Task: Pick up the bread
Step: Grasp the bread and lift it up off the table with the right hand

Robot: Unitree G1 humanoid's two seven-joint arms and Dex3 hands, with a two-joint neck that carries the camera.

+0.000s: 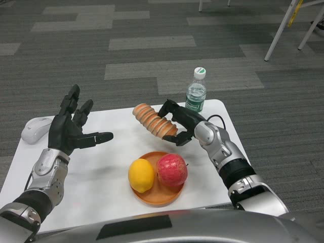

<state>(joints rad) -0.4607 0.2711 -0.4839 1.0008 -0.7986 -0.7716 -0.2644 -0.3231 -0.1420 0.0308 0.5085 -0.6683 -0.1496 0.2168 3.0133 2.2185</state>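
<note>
- The right hand (180,123) is at the back of the white table (104,167), near the right side.
- Its black fingers wrap around the right end of the bread (153,123), so this hand is gripping the bread.
- The bread is a long, ridged, orange-brown loaf. It lies at a slant, with its far end up and to the left.
- The bread looks lifted a little off the table, but from this angle it is hard to be sure that it is not touching.
- The bread is behind the orange plate (157,195) and just left of the water bottle (196,91).
- The water bottle stands upright at the back edge of the table. It has a green and white cap.
- On the plate sit a yellow lemon (140,175) on the left and a red apple (172,170) on the right. The two fruits touch each other.
- The left hand (71,130) is held up over the left side of the table. Its fingers are spread wide and it holds nothing.
- A white computer mouse (35,129) lies at the far left edge of the table, just behind the left hand.
- The floor (152,45) around the table is grey carpet with lighter grey blocks.
</note>
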